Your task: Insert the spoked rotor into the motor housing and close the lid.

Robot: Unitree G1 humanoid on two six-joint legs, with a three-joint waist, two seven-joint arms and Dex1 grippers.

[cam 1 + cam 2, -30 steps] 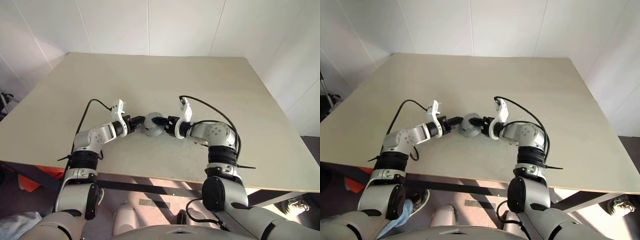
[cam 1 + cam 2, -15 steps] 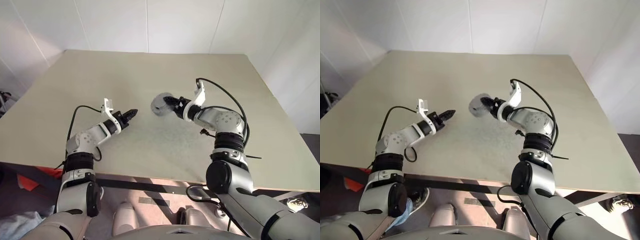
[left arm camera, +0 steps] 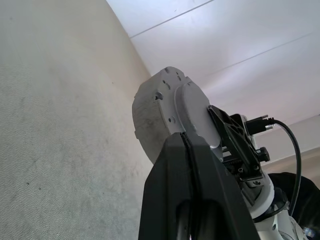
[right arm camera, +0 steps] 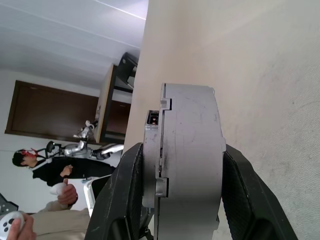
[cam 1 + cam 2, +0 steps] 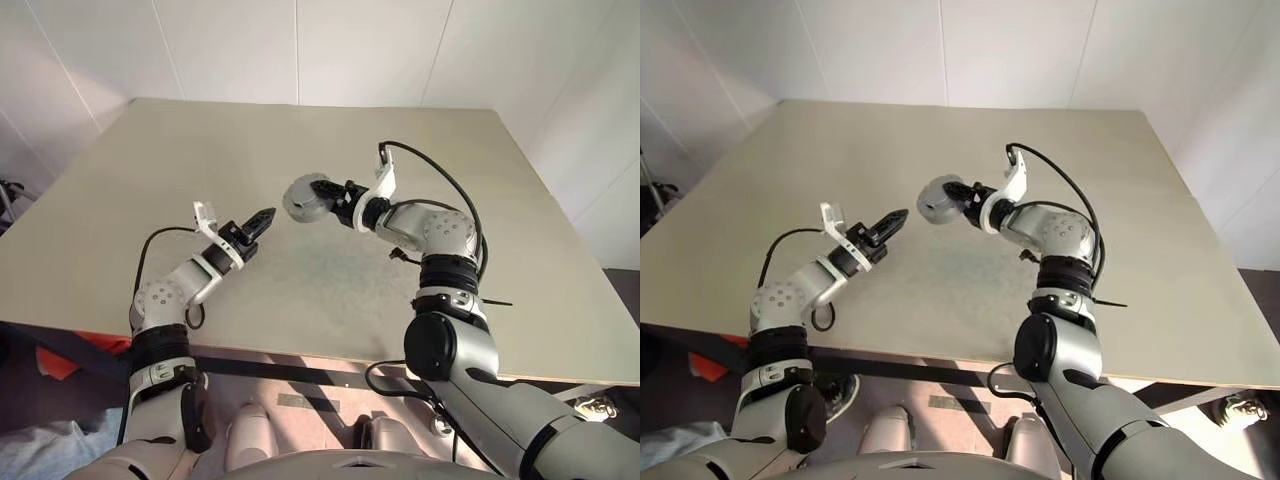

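The motor housing (image 5: 301, 196) is a closed grey round case held roughly flat in the air above the table (image 5: 330, 280). My right gripper (image 5: 322, 193) is shut on it, one black finger on each flat face (image 4: 129, 185). A seam runs round the case (image 4: 187, 145), and the thinner part beside it looks like the lid seated on the housing. The spoked rotor is hidden. My left gripper (image 5: 266, 214) is shut with nothing in it, raised off the table and pointing at the housing (image 3: 159, 107) from a short gap away.
The beige table has white walls behind it, and its near edge (image 5: 300, 352) lies close in front of me. In the right wrist view a person (image 4: 37, 175) stands in the background beyond the table's edge, near a dark door (image 4: 45, 112).
Earlier both grippers met at the housing low over the table. The left gripper has drawn back and risen, and the right has lifted the housing up and away from me.
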